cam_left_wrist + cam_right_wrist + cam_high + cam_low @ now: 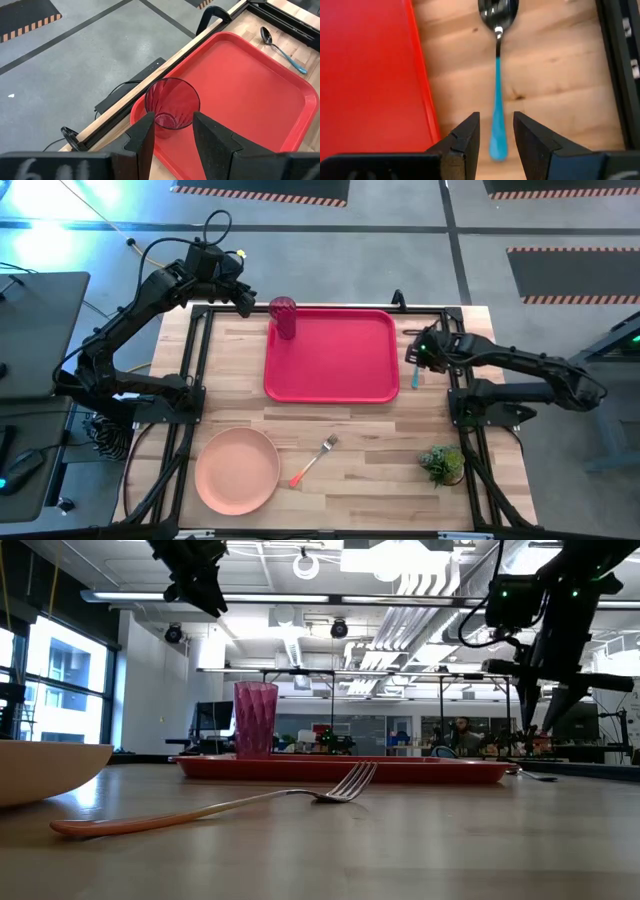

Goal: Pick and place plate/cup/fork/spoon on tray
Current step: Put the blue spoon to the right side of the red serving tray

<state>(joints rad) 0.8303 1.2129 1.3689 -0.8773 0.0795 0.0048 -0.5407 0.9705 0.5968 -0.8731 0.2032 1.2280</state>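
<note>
Spoon (496, 75) flat on the tabletop (360, 450), just beside the tray (340, 360); right pincer (496, 131) released, fingers straddling its blue handle, apparently above it. Cup (284, 317) upright in a tray corner; left pincer (172, 135) released above it. Plate (237, 470) and fork (313, 461) lie apart from the tray.

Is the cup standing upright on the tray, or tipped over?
Upright. The cup stands on its base in a corner of the tray, its open mouth facing up in the left wrist view, and looks empty.
</note>
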